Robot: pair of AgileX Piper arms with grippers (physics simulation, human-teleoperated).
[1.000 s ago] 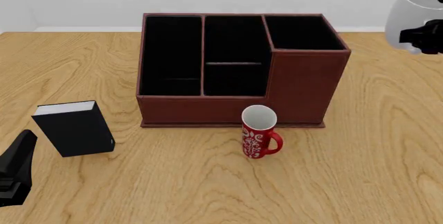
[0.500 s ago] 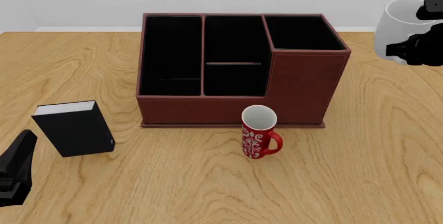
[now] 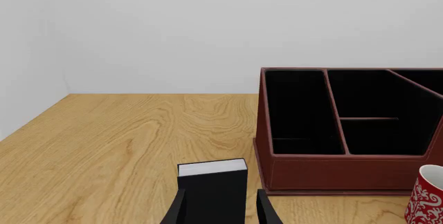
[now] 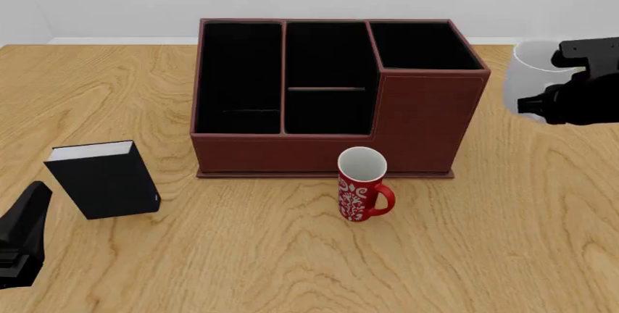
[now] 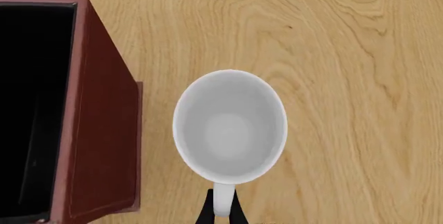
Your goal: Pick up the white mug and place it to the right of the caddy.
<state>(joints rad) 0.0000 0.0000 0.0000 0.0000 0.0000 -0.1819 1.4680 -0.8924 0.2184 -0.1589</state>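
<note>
The right end effector (image 5: pixel 221 211) pinched the white mug (image 4: pixel 527 81) by its handle, holding it just right of the caddy (image 4: pixel 329 99), so lowering it onto the desk (image 4: pixel 483 248) came next.

- The right hand (image 4: pixel 553 104) is rendered as a matte black, blocky housing with angular edges; no markings are seen.
- The left hand (image 4: pixel 23 237) is shown as a black, tapering wedge.
- Two slim black fingers (image 3: pixel 266 211) with slanted inner faces are seen in the left wrist view.
</note>
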